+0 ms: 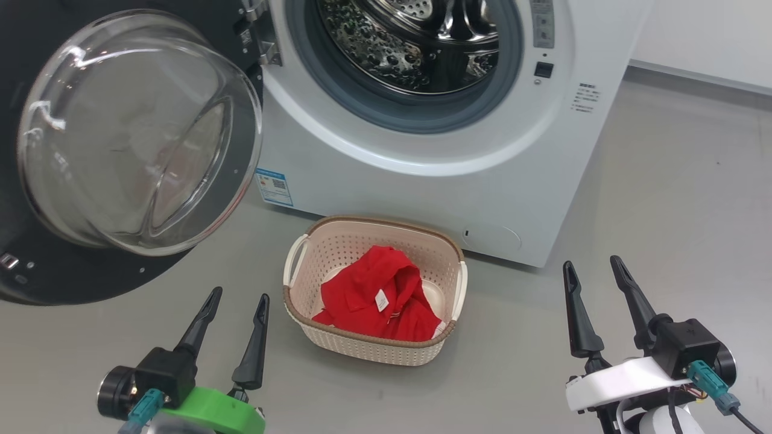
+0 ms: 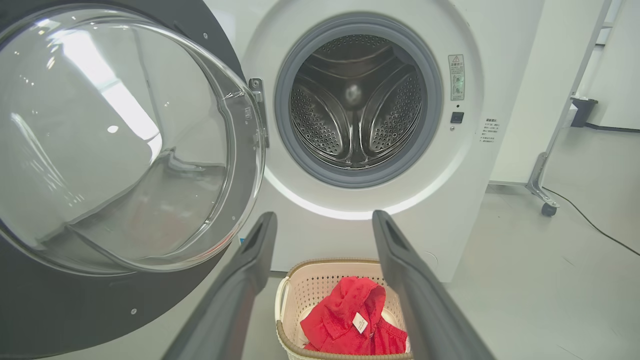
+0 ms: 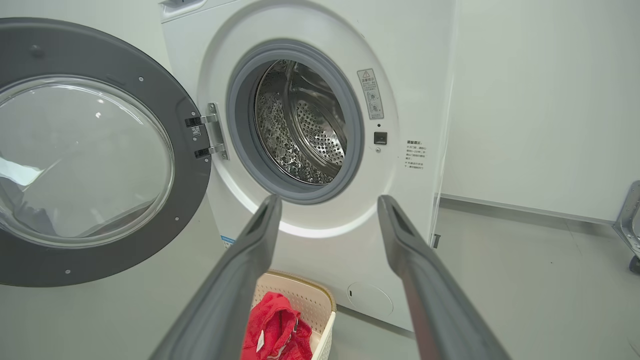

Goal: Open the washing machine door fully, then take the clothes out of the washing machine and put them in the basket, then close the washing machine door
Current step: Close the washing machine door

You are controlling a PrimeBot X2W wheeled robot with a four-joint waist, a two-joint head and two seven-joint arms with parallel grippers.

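Starting at the far left: washing machine door (image 1: 132,138), standing wide open on its hinge, up and to the left of the left gripper (image 1: 239,294) and well apart from it. Shows a clear glass bowl bulging toward the robot, ringed by a black rim.

Left gripper: set with both fingers spread apart, clamped on nothing, pointing forward over the grey floor (image 1: 663,199). Points, in the left wrist view, at the white machine front just under the drum mouth, with the basket low between the fingers.

To the right of the left gripper and between the two grippers: basket (image 1: 374,224), upright on the floor, near the left gripper's right finger but not touching it. Holds the clothes (image 1: 362,289), a red heap with a white label tag (image 1: 382,299) facing up.

Beyond the basket, ahead of both grippers: washing machine (image 1: 422,187), just behind the basket. Mouth uncovered, with perforated steel drum (image 1: 416,42) visible inside. Carries a small blue sticker (image 1: 274,187) low on the front, ahead of the left gripper.

Right gripper (image 1: 591,262): likewise set with fingers spread apart, clamped on nothing. Sits well to the right of the basket, over the floor, just off the machine's right front corner.
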